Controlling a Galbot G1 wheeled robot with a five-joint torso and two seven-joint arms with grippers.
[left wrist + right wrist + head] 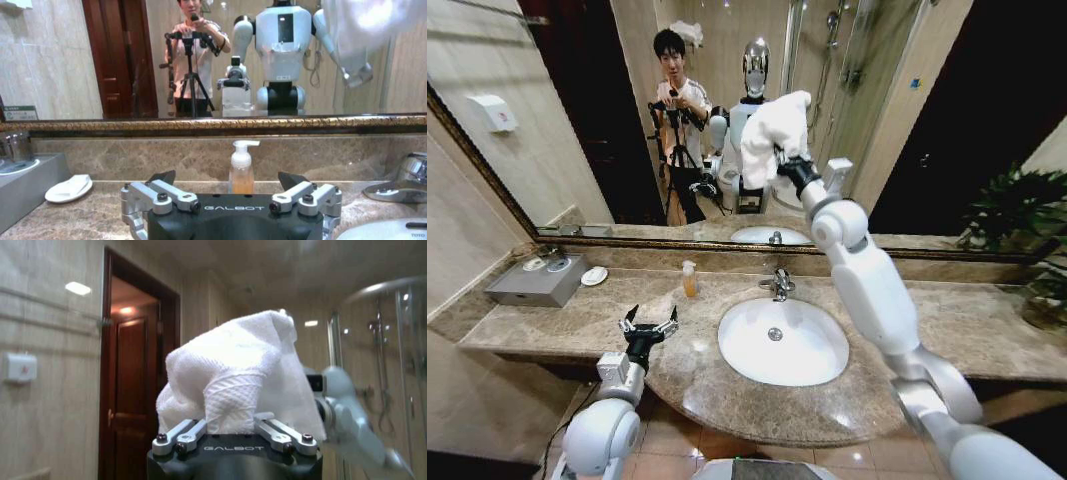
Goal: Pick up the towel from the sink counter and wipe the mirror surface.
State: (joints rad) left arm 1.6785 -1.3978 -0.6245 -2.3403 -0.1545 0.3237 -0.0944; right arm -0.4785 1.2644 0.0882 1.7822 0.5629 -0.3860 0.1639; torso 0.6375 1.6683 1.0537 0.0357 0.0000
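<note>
The left pincer (649, 326) hangs wide and empty over the sink table (547, 320), left of the basin. The pickup is done: the right pincer (779, 163), raised high, grips the towel (772, 135) bunched against the mirror (577, 120). Wiping looks underway; how much glass is covered, I cannot tell.

The towel (233, 380) is soft white cloth with a rough waffle weave, bunched in the right gripper (230, 432), whose fingers look like brushed metal on a matt black body. The counter (577, 320) is polished mottled stone, glossy along its front edge. The basin (783, 342) looks like smooth glazed ceramic, the tap (779, 284) shiny chrome. The mirror (587, 120) is clear glass.
</note>
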